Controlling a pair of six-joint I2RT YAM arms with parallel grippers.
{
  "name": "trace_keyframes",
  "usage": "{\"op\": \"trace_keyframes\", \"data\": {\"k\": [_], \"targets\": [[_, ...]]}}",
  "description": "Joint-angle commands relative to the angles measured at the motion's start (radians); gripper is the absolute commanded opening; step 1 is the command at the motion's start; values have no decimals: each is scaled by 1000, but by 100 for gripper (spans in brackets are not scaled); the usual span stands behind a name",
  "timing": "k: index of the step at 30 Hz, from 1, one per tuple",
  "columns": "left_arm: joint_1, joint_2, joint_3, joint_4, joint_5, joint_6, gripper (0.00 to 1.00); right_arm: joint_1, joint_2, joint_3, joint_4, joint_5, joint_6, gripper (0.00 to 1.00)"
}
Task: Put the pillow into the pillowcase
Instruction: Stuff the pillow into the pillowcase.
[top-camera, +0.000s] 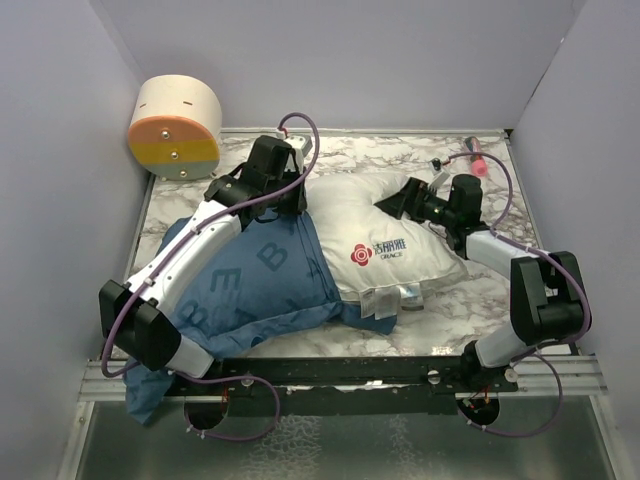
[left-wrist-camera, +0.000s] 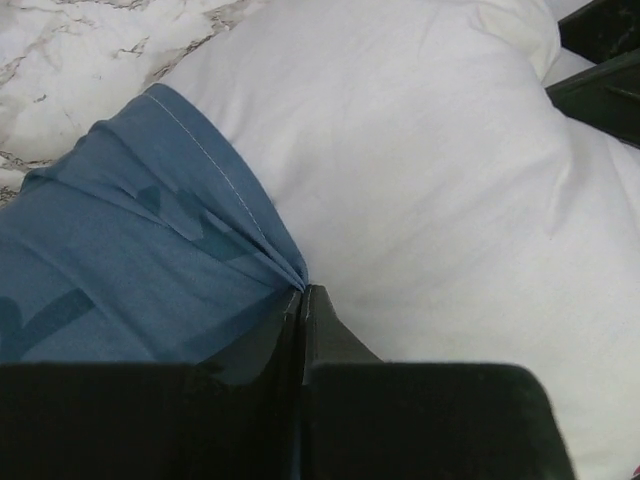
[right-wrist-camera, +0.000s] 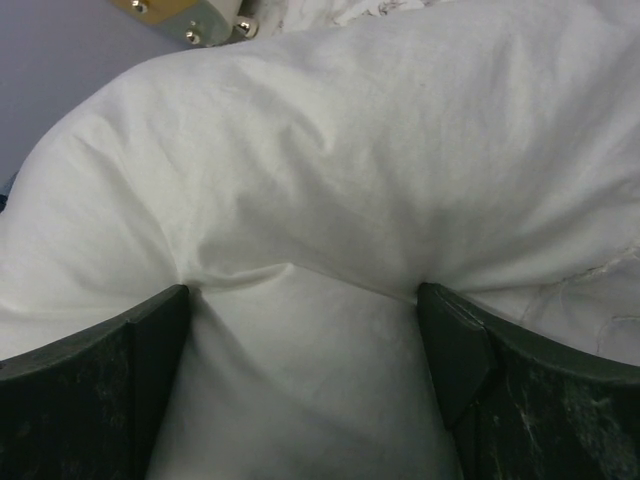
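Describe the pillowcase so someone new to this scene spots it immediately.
On the left half of the marble table lies the pillowcase, a blue cloth sack whose mouth covers the left end of the white pillow, its hem pinched by the left gripper. It is the only blue fabric, printed with darker letters; the pillow is plain white with a red logo.

The pillow's (top-camera: 385, 235) left part is hidden inside the pillowcase (top-camera: 265, 280), and the left arm (top-camera: 190, 255) covers part of it. The pillowcase's near left corner slips under that arm at the worktop's (top-camera: 440, 315) near edge. The small label (top-camera: 385, 297) print is unreadable. A pink thing (top-camera: 478, 160) at the far right is too small to tell.
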Motion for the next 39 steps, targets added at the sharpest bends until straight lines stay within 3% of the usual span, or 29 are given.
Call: {"op": "trace_keyframes", "data": {"k": [1, 4, 8, 9, 11, 19, 23, 27, 32, 36, 39], "targets": [[-3, 46, 44, -4, 102, -12, 0, 40, 54, -10, -15, -73, -8, 91], [-10, 68, 122, 18, 181, -24, 0, 77, 75, -9, 21, -93, 5, 72], [-30, 114, 275, 100, 318, -73, 0, 108, 52, -27, 169, -133, 80, 19], [-41, 130, 321, 121, 342, -86, 0, 108, 23, -35, 204, -125, 101, 10], [-64, 167, 413, 155, 382, -114, 0, 98, -61, -25, 186, -68, 107, 1], [-168, 341, 764, 292, 476, -206, 0, -5, -405, 170, 49, 148, -2, 1], [-193, 356, 755, 392, 503, -236, 0, -4, -508, 139, 41, 212, -94, 1], [-196, 273, 484, 532, 503, -253, 0, -5, -518, -43, -38, 230, -122, 1], [-196, 153, -73, 846, 510, -343, 0, 2, -477, -321, -37, 164, -53, 2], [-219, 143, -336, 1024, 532, -419, 0, 5, -417, -334, -137, 187, -62, 5], [-249, 142, -415, 1069, 525, -431, 0, 5, -358, -329, -151, 180, -61, 8]]}}
